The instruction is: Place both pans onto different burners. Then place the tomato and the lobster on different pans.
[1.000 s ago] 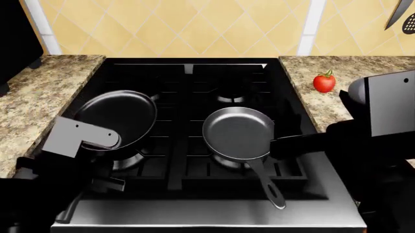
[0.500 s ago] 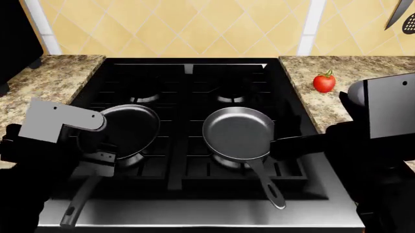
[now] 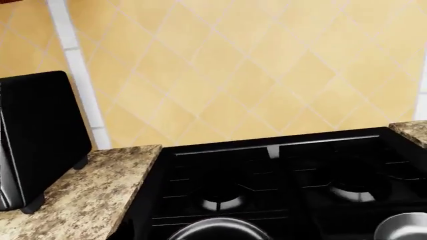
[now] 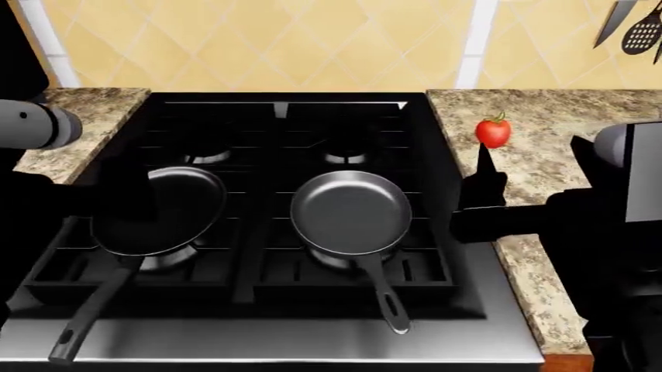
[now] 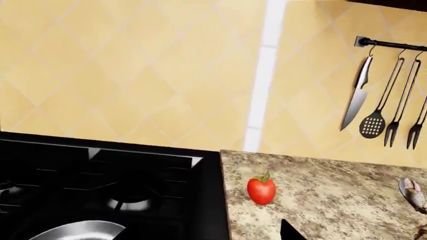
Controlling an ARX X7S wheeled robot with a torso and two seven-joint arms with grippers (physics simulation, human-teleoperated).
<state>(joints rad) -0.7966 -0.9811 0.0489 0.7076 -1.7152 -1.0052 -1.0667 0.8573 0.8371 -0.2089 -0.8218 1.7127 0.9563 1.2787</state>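
Head view is showing both pans sitting on the front burners: the matte black pan (image 4: 157,209) at left, the grey pan (image 4: 352,213) at right. The tomato (image 4: 494,132) is resting on the right counter (image 4: 538,170). Right gripper (image 4: 484,182): empty. Left gripper isn't showing clearly.

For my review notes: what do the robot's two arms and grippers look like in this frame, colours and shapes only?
Both arms are mostly matte black and blocky. The left arm ends its visible part in a rounded grey cylinder; its gripper is lost in black shapes. The right arm carries a grey boxy housing with a rounded edge, and the right gripper shows a slim, pointed black finger. No cables or markings are visible.
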